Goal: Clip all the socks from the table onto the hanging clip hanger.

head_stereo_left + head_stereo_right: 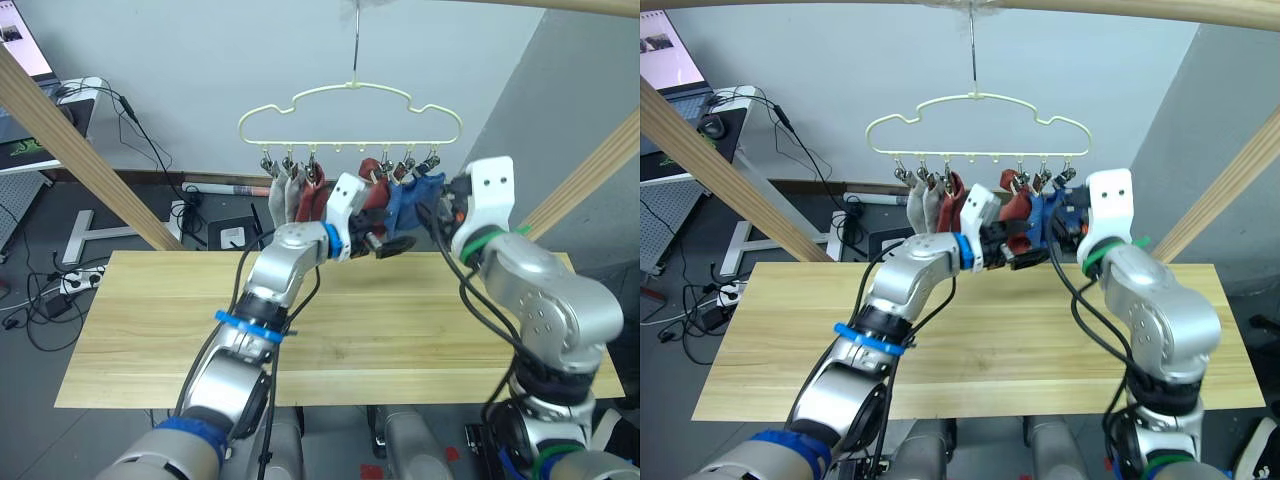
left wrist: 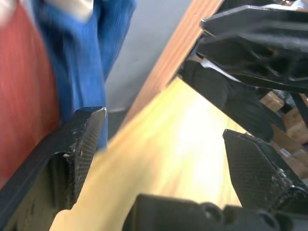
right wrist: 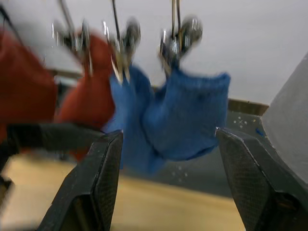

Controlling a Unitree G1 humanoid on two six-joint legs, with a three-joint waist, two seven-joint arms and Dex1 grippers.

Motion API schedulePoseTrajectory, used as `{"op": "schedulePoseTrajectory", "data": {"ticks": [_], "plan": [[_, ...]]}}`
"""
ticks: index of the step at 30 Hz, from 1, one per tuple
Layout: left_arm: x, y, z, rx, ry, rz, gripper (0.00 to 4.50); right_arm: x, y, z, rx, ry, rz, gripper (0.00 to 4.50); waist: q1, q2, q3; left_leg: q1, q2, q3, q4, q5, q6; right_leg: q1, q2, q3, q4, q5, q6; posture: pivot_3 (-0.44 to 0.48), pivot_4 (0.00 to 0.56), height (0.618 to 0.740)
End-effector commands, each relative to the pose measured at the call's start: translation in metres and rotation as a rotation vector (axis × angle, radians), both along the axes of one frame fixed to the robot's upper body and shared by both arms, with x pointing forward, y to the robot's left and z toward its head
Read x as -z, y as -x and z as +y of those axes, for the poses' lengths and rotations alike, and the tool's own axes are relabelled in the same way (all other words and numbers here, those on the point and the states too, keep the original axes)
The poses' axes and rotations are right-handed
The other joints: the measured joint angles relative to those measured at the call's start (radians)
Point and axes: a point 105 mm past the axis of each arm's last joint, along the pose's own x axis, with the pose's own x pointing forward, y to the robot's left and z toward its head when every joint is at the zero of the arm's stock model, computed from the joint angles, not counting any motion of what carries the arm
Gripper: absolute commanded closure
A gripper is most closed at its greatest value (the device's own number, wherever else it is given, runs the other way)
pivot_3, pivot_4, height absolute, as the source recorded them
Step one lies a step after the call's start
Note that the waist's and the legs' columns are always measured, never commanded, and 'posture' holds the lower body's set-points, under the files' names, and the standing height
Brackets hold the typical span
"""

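All six socks [image 1: 405, 200] are clipped on the clip hanger [image 1: 350, 115].
Both pincers, left [image 1: 385, 243] and right [image 3: 166, 159], are held released just near of them; the table [image 1: 400, 330] is bare.

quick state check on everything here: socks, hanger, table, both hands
socks: six, two grey, two red, two blue, all clipped on the hanger
clip hanger: hanging by its hook
table: bare
left hand: open, holding nothing
right hand: open, facing the blue socks
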Motion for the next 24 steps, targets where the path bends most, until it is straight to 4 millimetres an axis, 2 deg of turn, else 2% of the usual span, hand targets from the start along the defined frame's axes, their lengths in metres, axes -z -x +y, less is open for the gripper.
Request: {"op": "schedulePoseTrajectory", "data": {"ticks": [1,4,8,10,12,15,19,24], "plan": [[0.016,0.012,0.030,-0.081,-0.027,0.019,0.04,0.010,0.024,-0.006,-0.018,0.034,-0.037,1.34,-0.005,0.003,-0.006,0.000,0.000,0.000,0.000,0.000,0.000,0.000,0.000,0.000,0.000,0.000,0.000,-0.047,0.200,0.740],[0.040,0.023,0.066,-0.188,-0.064,0.075,0.04,0.038,0.041,-0.022,0.040,0.104,0.002,1.34,-0.010,0.003,-0.011,0.002,0.000,0.000,0.000,0.000,0.000,0.002,0.000,0.000,0.000,0.000,0.000,-0.034,0.195,0.740],[0.052,0.036,0.106,-0.334,-0.061,0.044,0.04,0.074,0.068,-0.032,0.069,0.126,0.059,1.34,-0.008,0.002,-0.023,0.005,0.000,0.000,0.001,0.001,0.000,0.004,0.000,0.001,0.000,-0.001,0.001,0.003,0.182,0.740],[0.062,0.047,0.122,-0.375,-0.072,0.068,0.04,0.092,0.081,-0.034,0.078,0.112,0.107,1.34,-0.004,0.002,-0.036,0.006,0.000,0.001,0.001,0.001,0.000,0.005,0.000,0.002,0.000,-0.001,0.002,0.016,0.182,0.740],[0.068,0.056,0.133,-0.404,-0.077,0.093,0.04,0.105,0.092,-0.035,0.083,0.085,0.144,1.34,-0.003,0.002,-0.041,0.014,0.001,0.003,0.001,0.001,0.000,0.012,0.000,0.003,-0.001,-0.003,0.002,0.034,0.177,0.740],[0.075,0.066,0.149,-0.460,-0.082,0.116,0.04,0.116,0.106,-0.036,0.093,0.044,0.170,1.34,-0.001,0.002,-0.054,0.019,0.003,0.004,0.001,0.001,0.000,0.018,0.000,0.003,-0.006,-0.007,-0.008,0.048,0.173,0.740],[0.082,0.076,0.168,-0.544,-0.093,0.140,0.04,0.121,0.119,-0.039,0.112,0.029,0.175,1.34,0.012,0.000,-0.073,0.019,0.004,0.007,0.001,0.001,0.000,0.020,-0.002,0.003,-0.012,-0.005,-0.010,0.062,0.167,0.740],[0.087,0.083,0.173,-0.575,-0.100,0.162,0.04,0.125,0.125,-0.042,0.123,0.018,0.180,1.34,0.022,-0.002,-0.078,0.018,0.004,0.010,0.000,-0.001,-0.003,0.019,-0.005,0.004,-0.018,-0.005,-0.011,0.086,0.191,0.740]]}}
